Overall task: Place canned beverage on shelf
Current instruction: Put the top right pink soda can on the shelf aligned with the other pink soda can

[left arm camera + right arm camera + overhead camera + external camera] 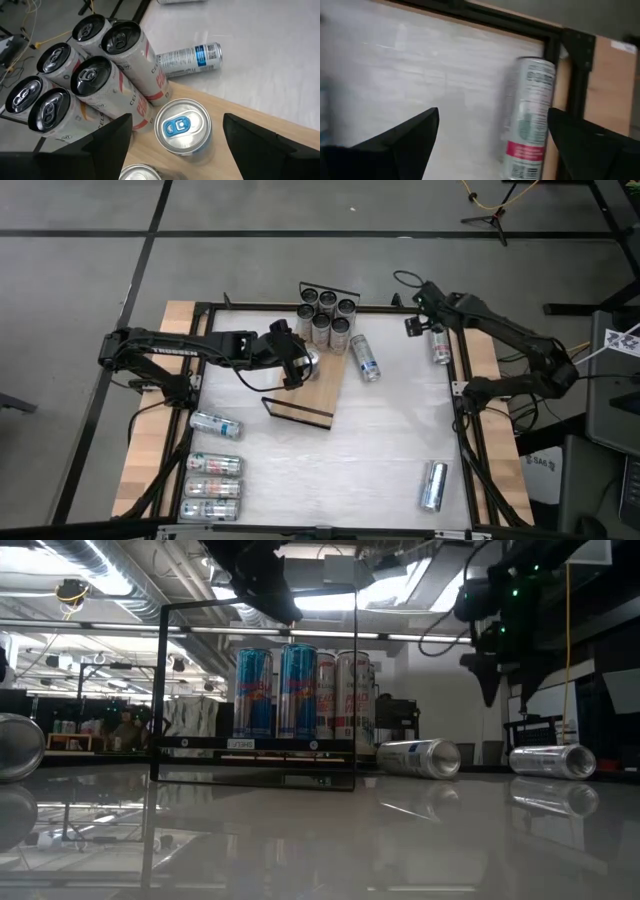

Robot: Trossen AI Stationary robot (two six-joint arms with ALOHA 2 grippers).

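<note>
A: What stands on the shelf [318,385]?

B: Six upright cans [326,316] crowd its far end by the wire rail, and a blue-tabbed can [182,125] and another silver-topped one stand on the wood, just beside them.

A: And the left claw [297,366]?

B: It hangs above the blue-tabbed can with its fingers spread, holding nothing; the can sits between the two fingers, seen from the wrist.

A: The right claw [425,323]?

B: Also wide apart and empty, over a can lying on the tabletop [390,440] near the right edge [440,346].

A: Any writing?

B: "CEL" in red on the white cans; two blue-and-silver cans [272,690] carry a Red Bull look. More cans lie at the left [212,475].
</note>
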